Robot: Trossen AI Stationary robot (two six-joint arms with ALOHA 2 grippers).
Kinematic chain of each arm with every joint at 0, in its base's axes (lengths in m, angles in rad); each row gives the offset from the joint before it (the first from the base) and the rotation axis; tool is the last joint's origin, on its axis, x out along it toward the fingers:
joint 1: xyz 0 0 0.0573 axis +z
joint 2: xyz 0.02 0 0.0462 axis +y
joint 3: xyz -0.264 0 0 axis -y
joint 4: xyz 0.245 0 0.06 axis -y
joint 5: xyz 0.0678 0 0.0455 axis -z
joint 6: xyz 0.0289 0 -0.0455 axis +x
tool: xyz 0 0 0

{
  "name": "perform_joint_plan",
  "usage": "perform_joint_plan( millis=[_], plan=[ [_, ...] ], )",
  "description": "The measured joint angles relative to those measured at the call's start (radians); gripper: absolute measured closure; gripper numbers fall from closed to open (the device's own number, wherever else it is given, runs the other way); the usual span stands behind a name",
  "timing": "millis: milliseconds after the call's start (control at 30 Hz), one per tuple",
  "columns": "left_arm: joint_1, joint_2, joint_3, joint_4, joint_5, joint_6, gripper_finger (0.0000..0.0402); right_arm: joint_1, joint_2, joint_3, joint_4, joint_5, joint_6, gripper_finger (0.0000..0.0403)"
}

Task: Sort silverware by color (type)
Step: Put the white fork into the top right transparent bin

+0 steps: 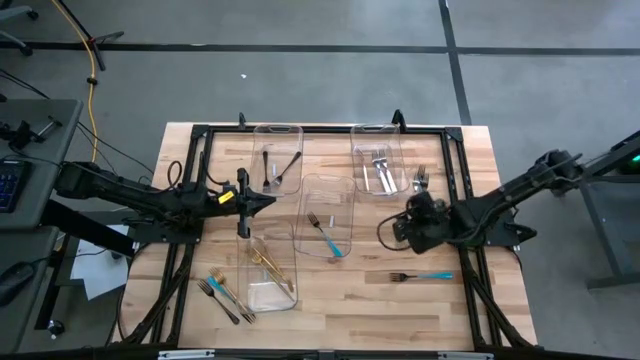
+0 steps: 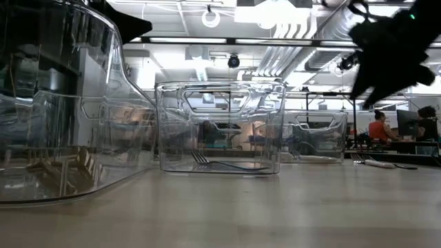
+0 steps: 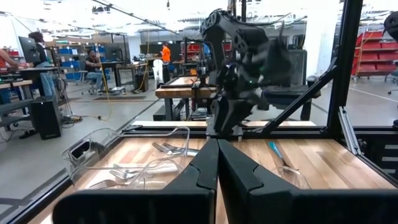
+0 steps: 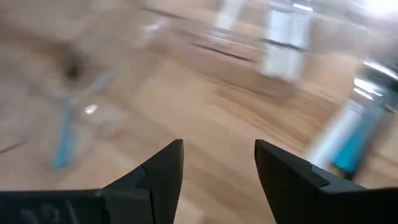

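The silverware is partly in four clear bins: black pieces (image 1: 275, 168) far left, silver forks (image 1: 378, 168) far right, a teal-handled fork (image 1: 326, 234) in the middle bin, gold pieces (image 1: 268, 266) near left. Loose on the table lie a teal-handled fork (image 1: 420, 275), mixed pieces (image 1: 226, 294) at the near left, and a silver piece and a teal-handled piece beside the far right bin. My left gripper (image 1: 270, 203) hovers shut between the left bins, holding nothing. My right gripper (image 4: 217, 163) is open and empty, tilted down over bare wood right of the middle bin.
A black frame (image 1: 320, 130) runs around the table's far and side edges. The clear bins (image 2: 220, 127) stand close together in the table's middle. Bare wood lies along the near edge and at the near right. People sit at desks (image 2: 380, 127) in the room behind.
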Motion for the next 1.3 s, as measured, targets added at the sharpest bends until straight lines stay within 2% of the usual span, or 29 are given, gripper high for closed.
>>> perform_joint_plan(
  millis=[167, 367, 600, 833, 1067, 1300],
  plan=[
    [0.000, 0.000, 0.000, -0.002, 0.000, -0.002, 0.0401, 0.035, 0.024, -0.107, -0.087, -0.013, 0.332, 0.0208],
    [0.000, 0.000, 0.000, -0.002, 0.000, -0.001, 0.0401, 0.020, 0.031, -0.264, 0.004, -0.003, 0.504, 0.0208],
    [0.000, 0.000, 0.000, -0.002, 0.000, -0.001, 0.0401, -0.027, 0.031, -0.334, 0.156, 0.012, 0.456, 0.0208],
    [0.000, 0.000, 0.000, -0.002, 0.000, -0.001, 0.0401, -0.106, 0.037, -0.312, 0.172, 0.006, 0.349, 0.0208],
    [0.000, 0.000, 0.000, -0.002, 0.000, -0.001, 0.0401, -0.153, 0.131, -0.312, 0.224, -0.027, 0.344, 0.0208],
    [0.000, 0.000, 0.000, -0.002, 0.000, -0.001, 0.0401, -0.152, 0.215, -0.308, 0.256, 0.000, 0.351, 0.0208]
  ],
)
